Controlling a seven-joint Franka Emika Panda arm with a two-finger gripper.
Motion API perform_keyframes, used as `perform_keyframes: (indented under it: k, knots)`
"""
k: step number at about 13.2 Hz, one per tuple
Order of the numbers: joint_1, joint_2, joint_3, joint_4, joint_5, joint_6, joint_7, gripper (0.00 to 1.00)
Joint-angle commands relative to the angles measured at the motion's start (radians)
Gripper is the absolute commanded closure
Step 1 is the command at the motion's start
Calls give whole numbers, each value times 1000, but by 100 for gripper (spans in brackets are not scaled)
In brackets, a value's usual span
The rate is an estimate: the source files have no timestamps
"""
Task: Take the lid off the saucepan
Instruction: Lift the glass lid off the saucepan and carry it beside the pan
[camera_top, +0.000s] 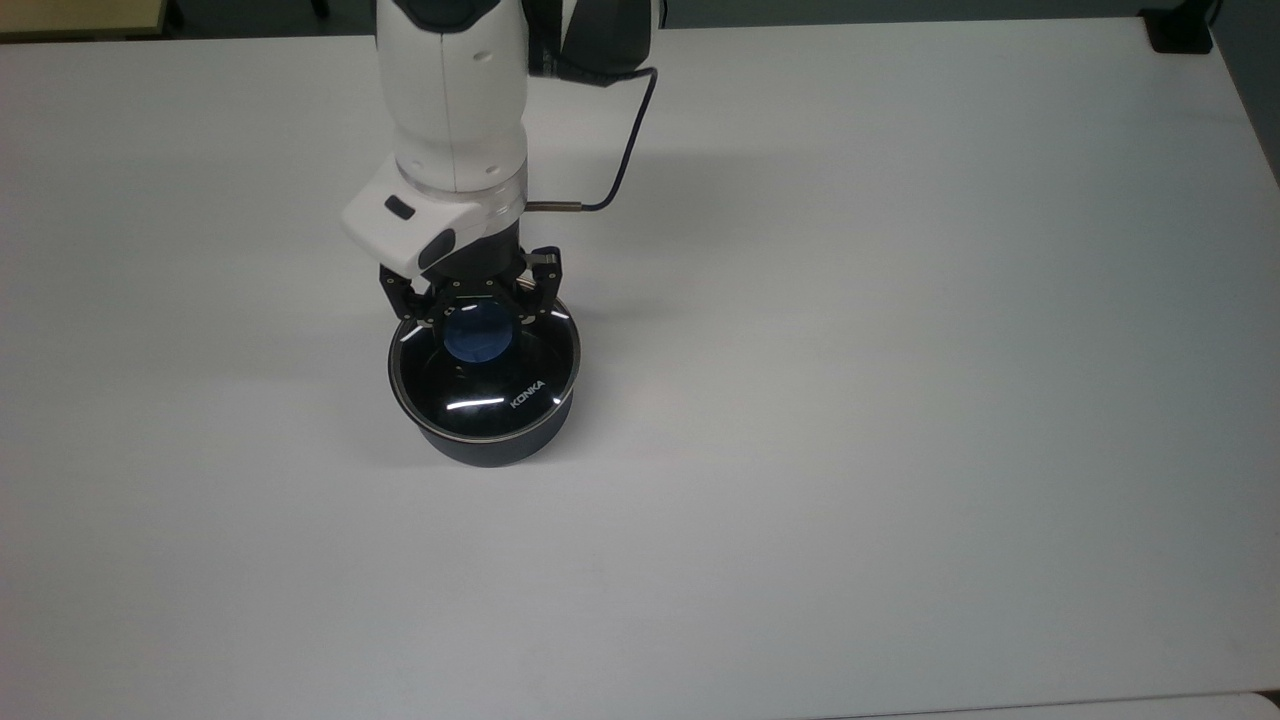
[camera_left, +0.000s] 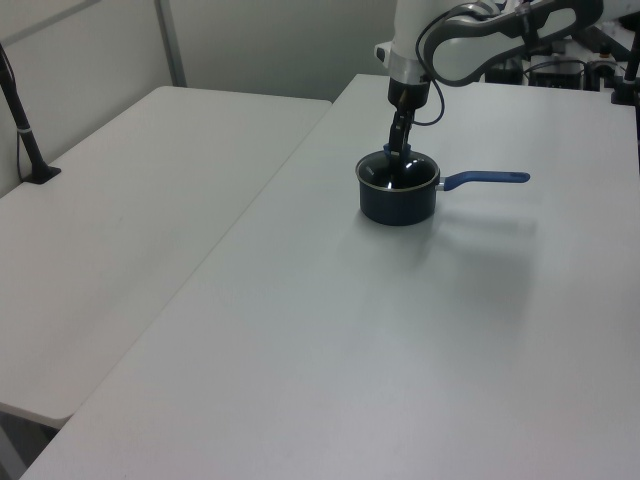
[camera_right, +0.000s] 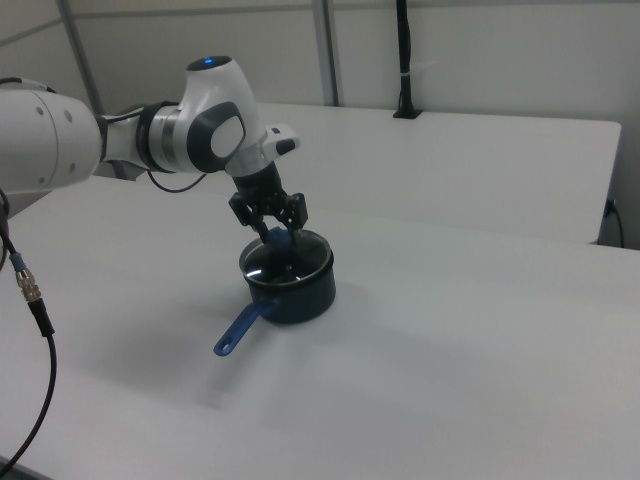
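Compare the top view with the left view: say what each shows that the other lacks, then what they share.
Top view alone: the white KONKA lettering on the lid, with the blue knob seen from above between the fingers. Left view alone: the pan's long blue handle pointing to the left view's right, a second table and a black post. Both: the saucepan with its lid on, and the gripper down at the knob.
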Motion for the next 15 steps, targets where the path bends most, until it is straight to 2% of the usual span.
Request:
perform_keyframes:
  k: [1, 2, 3, 5, 7, 9, 12, 15]
  knots:
    - [0, -113, 42, -17, -13, -129, 16, 47]
    - [3, -165, 62, -41, -13, -207, 4, 47]
    - [6, -226, 98, -114, -13, -278, -18, 47]
    - [6, -324, 143, -239, -13, -309, -20, 47]
    - [6, -380, 192, -348, -13, -309, -12, 47]
    - [6, -375, 229, -402, -14, -292, 6, 47]
    - [4, -320, 229, -460, -45, -145, 91, 48]
    - [7, -245, 232, -460, -101, -52, 207, 48]
